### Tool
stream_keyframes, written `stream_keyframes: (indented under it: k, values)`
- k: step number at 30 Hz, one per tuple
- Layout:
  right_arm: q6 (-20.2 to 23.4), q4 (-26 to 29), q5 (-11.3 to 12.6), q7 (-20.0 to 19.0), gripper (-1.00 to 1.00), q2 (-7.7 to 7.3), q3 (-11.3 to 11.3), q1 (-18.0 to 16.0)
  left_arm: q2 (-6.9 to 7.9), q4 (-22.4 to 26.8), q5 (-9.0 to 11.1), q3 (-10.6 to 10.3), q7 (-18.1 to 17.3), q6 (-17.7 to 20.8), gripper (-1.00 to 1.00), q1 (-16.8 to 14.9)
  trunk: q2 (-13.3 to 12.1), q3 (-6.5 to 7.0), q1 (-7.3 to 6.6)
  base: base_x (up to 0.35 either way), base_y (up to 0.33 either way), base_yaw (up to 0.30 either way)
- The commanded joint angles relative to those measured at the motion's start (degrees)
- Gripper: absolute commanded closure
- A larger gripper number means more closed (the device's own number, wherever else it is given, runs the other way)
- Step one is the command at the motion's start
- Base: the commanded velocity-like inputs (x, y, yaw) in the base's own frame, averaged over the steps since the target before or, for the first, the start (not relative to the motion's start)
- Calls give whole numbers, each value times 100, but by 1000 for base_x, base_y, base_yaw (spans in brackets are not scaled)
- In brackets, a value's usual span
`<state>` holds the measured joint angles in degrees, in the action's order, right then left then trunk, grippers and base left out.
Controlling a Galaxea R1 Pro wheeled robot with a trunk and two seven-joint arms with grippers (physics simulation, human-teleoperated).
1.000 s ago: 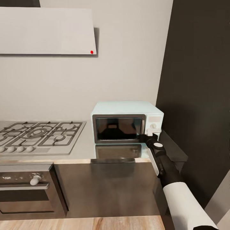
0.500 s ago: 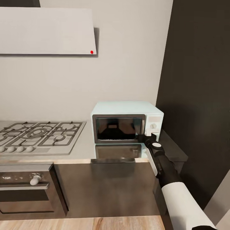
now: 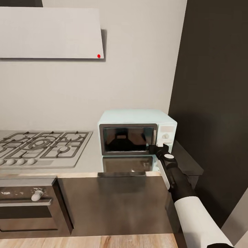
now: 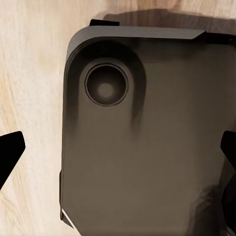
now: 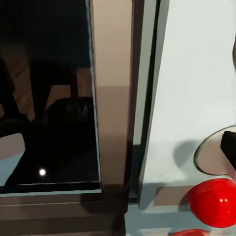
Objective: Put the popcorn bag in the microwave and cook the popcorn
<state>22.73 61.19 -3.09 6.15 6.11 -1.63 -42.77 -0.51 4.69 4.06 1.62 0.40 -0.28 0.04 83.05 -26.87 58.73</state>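
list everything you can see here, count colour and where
microwave: 1, pale blue-white, dark glass door shut, on the countertop's right end
countertop: 1, grey glossy, over dark cabinet fronts
gas hob: 1, grey, set in countertop at left
built-in oven: 1, dark, white knob, below the hob
range hood: 1, pale grey, red dot, on the wall above
right gripper: 1, black, at the microwave door's lower right corner
left gripper: 1, black fingertips over a dark panel

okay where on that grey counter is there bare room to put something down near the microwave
The clearest free patch of the glossy grey countertop is the strip between the steel gas hob and the pale blue microwave, running forward to the front edge. Directly before the microwave's dark glass door is also bare. It is crowded at the door's right edge, where the right gripper sits.
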Motion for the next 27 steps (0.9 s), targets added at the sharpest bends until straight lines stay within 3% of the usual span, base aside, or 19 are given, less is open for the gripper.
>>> stream_keyframes:
  k: [1,5,6,10,27]
  values:
    - [39,9,-28,19,-100,2,-11,-3,-2,6,43,13,4,-1,-100,-2,3,-6,0,0,0,0]
    - [37,8,-15,10,-100,10,-32,-3,-3,6,43,13,4,-1,-100,1,3,-6,0,0,0,0]
    - [34,8,-16,12,100,16,-121,-3,-2,6,43,13,4,0,-100,3,3,-6,0,0,0,0]
    - [36,7,-24,17,100,12,-395,-3,-2,6,43,13,4,-2,-100,1,3,-6,0,0,0,0]
    - [32,17,-2,40,100,-58,-392,-3,-7,6,43,6,-4,-6,-100,0,3,-6,0,-2,0,0]
